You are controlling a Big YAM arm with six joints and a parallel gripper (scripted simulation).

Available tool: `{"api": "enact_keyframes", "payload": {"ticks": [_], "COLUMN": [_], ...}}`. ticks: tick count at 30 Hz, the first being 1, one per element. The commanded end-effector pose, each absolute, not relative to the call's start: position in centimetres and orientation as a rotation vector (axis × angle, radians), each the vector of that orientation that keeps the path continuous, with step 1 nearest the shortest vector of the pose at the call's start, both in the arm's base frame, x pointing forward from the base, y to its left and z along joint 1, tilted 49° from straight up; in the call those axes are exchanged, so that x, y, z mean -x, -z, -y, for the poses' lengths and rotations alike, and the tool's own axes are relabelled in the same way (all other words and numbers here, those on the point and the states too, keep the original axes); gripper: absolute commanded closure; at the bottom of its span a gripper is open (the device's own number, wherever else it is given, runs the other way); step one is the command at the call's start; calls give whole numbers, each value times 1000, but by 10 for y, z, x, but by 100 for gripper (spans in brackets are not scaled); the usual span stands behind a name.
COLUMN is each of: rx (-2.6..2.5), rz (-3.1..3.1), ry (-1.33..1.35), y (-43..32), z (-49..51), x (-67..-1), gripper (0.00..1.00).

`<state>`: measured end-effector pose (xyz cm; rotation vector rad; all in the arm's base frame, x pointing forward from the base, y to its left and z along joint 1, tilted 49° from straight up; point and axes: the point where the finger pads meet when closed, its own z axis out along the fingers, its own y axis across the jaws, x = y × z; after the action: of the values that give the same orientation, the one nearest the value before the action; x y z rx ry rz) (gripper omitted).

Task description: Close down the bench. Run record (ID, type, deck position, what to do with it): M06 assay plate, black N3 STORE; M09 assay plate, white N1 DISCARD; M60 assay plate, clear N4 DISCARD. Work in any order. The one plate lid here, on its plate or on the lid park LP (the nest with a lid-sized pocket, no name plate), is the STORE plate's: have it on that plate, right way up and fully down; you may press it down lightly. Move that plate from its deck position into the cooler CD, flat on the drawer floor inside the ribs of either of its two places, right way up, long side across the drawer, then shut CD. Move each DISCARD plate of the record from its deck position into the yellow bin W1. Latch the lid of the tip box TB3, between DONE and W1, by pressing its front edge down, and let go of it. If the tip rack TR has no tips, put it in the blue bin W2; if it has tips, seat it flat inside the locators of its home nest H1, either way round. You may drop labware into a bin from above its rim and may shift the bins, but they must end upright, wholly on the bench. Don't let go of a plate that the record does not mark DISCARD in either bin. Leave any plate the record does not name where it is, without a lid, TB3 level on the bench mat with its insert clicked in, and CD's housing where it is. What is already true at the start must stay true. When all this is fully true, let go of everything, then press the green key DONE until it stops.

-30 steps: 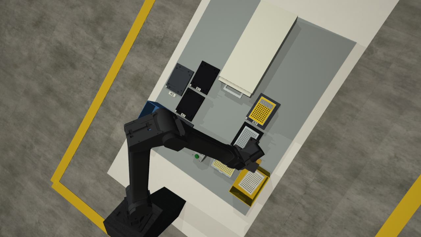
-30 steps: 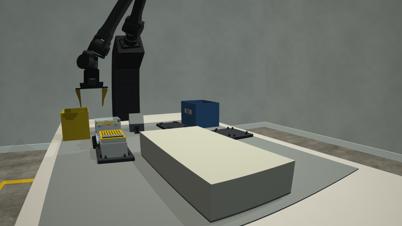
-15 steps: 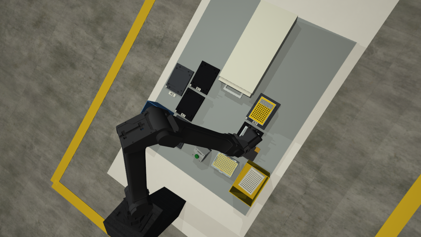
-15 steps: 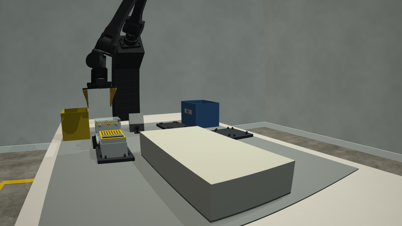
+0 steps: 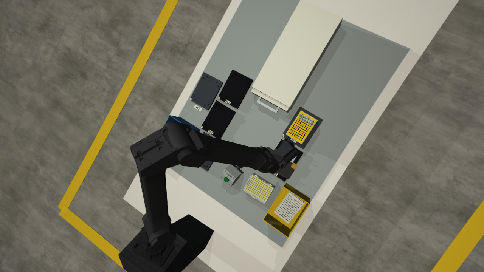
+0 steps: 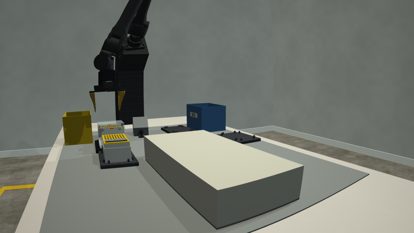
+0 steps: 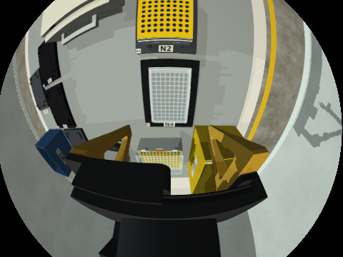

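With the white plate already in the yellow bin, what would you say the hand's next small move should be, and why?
Probably lower the open hand toward the clear plate on N4 until its fingers straddle it. The hand is empty and high above the bench, the white plate lies in the yellow bin W1, and the clear plate sits in its nest.

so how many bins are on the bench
2: the yellow bin at the bench's near right end with a white plate inside, and the blue bin, mostly hidden under the arm from above.

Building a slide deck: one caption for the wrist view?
Open end effector hovers near the clear plate on its black nest, yellow tip rack beyond.
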<state>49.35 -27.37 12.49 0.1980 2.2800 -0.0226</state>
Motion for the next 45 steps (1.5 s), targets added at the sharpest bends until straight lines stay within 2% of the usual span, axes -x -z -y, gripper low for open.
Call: {"api": "enact_keyframes", "payload": {"ticks": [1,45], "rx": [-233,-205], "rz": [-2287,-2267], "ry": [15,20], "y": [-124,-94], "z": [277,277], "x": [-490,-539], "gripper": [0,0]}}
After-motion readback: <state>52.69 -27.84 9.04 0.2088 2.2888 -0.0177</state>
